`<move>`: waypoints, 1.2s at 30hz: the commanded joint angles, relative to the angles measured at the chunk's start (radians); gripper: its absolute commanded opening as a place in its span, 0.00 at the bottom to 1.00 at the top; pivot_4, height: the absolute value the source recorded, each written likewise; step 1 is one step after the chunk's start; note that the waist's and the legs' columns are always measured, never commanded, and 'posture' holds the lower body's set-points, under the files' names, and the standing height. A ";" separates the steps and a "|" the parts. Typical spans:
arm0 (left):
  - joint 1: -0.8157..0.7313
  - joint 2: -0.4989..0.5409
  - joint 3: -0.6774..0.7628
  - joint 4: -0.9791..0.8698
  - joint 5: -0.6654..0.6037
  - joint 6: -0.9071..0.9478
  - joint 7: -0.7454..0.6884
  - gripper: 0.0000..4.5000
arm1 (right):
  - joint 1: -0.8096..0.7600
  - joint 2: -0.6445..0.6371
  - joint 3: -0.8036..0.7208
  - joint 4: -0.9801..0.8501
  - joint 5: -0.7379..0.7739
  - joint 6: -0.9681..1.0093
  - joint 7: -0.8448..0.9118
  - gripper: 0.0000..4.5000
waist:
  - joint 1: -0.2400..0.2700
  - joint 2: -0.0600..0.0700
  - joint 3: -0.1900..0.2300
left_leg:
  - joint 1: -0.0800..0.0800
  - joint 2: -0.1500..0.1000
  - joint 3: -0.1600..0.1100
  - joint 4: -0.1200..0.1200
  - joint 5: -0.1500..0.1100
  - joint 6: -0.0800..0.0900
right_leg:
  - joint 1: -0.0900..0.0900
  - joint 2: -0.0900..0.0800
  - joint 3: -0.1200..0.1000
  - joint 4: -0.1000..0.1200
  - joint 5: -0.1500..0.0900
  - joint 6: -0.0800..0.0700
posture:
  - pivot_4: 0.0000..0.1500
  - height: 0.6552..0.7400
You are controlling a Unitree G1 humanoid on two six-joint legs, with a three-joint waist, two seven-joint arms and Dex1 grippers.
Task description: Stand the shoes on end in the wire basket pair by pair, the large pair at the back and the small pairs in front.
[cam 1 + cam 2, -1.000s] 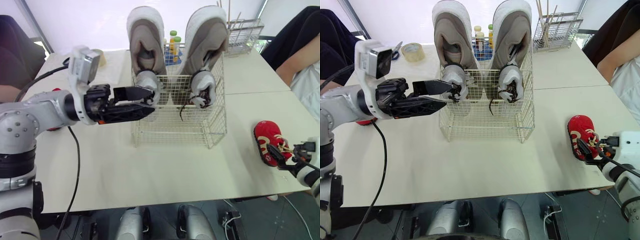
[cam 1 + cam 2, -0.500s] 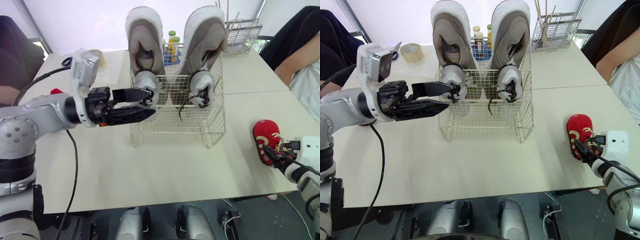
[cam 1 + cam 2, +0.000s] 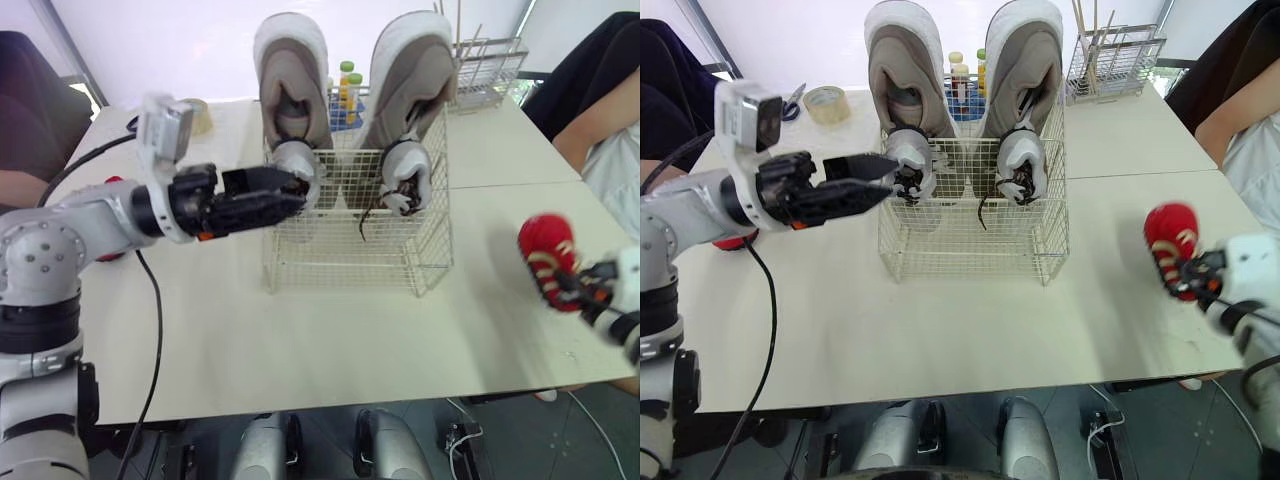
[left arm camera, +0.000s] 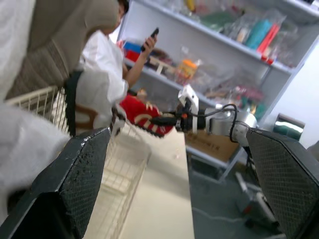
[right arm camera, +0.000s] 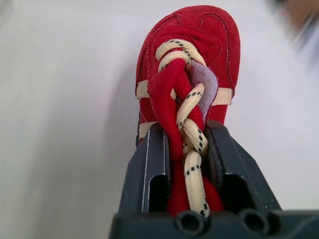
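Red shoe [image 3: 1170, 232] clamped in right gripper [image 3: 1190, 270].
Left gripper [image 3: 883, 180] gapes wide at the wire basket's [image 3: 970, 255] nine o'clock side.

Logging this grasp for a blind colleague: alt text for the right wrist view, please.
The right gripper is shut on a small red shoe, clamped over its cream laces. The toe points away from the camera, with the pale table behind it.

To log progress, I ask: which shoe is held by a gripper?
The small red shoe with cream laces, clamped in the right gripper; the two large grey shoes stand on end in the wire basket.
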 commanded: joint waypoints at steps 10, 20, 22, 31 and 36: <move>-0.247 -0.050 0.011 0.275 0.011 0.118 -0.097 1.00 | -0.535 -0.323 0.135 -0.022 0.136 -0.322 0.326 0.08 | -0.004 -0.003 0.002 | 0.000 0.000 0.001 0.000 0.001 -0.001 | 0.000 0.000 0.000 0.001 -0.001 0.001 | 1.00 1.00; -0.360 -0.032 0.033 0.360 0.060 0.193 -0.177 1.00 | -0.735 -0.296 0.448 0.017 0.121 -0.465 0.576 0.08 | -0.002 -0.008 0.006 | -0.001 0.000 0.001 0.001 0.001 -0.001 | 0.000 -0.001 0.000 0.001 -0.001 0.001 | 1.00 1.00; -0.369 -0.027 0.036 0.346 0.062 0.211 -0.177 1.00 | -0.775 -0.275 0.493 0.047 0.089 -0.516 0.610 0.08 | -0.003 -0.009 0.006 | -0.001 0.000 0.001 0.001 0.001 -0.001 | 0.000 -0.001 -0.001 0.001 -0.001 0.001 | 1.00 1.00; -0.365 -0.044 -0.002 0.310 0.121 0.231 -0.207 1.00 | -0.916 -0.170 0.621 0.070 0.034 -0.574 0.692 0.08 | -0.007 -0.008 0.006 | 0.000 0.000 0.001 0.001 0.002 -0.003 | -0.002 -0.001 -0.001 0.007 -0.001 0.002 | 1.00 1.00; -0.367 -0.072 -0.020 0.299 0.162 0.227 -0.223 1.00 | -0.960 -0.128 0.656 0.064 0.015 -0.561 0.703 0.08 | -0.005 -0.009 0.006 | 0.000 0.000 0.001 0.002 0.002 -0.003 | -0.002 -0.001 -0.001 0.007 -0.001 0.001 | 1.00 1.00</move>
